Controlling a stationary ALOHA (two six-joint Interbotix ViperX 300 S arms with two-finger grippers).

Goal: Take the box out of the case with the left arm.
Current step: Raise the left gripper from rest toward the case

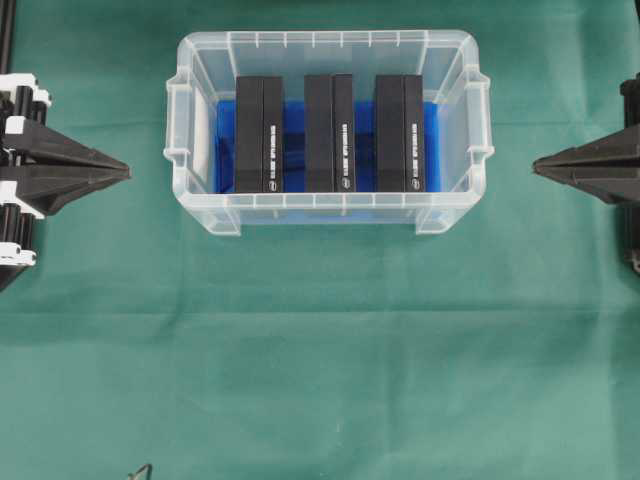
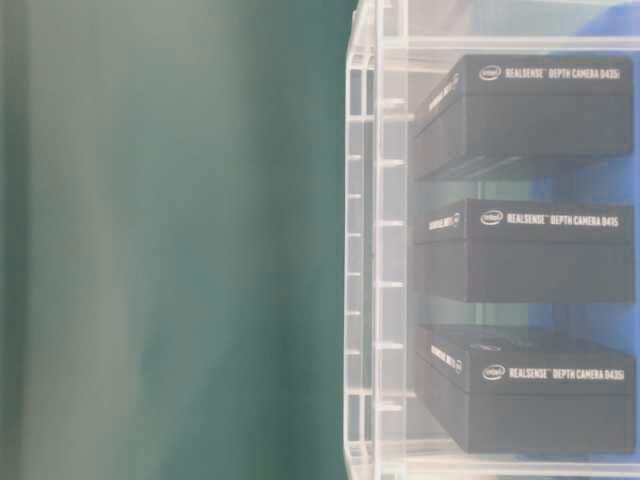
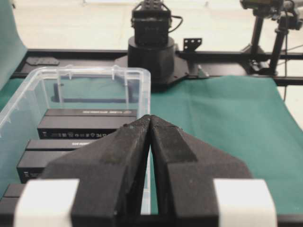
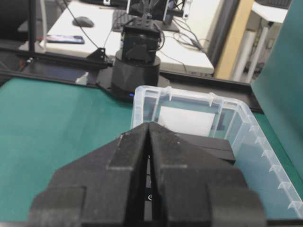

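Case [image 1: 328,215]: clear plastic tub, rimmed, blue lining, centred on green cloth [image 1: 320,380]. Contents: three black boxes [image 1: 329,133] standing on edge in a row, white lettering on their spines. Left gripper [image 1: 128,172]: fingers pressed together, empty, well apart from case. Right gripper [image 1: 534,166]: likewise clenched, empty. Beyond the cloth: desk [image 4: 94,28], cables.

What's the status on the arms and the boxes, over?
Left gripper shut, empty, parked left of the case. Right gripper shut, parked right. Three black RealSense camera boxes standing inside, untouched. Nothing blocking.
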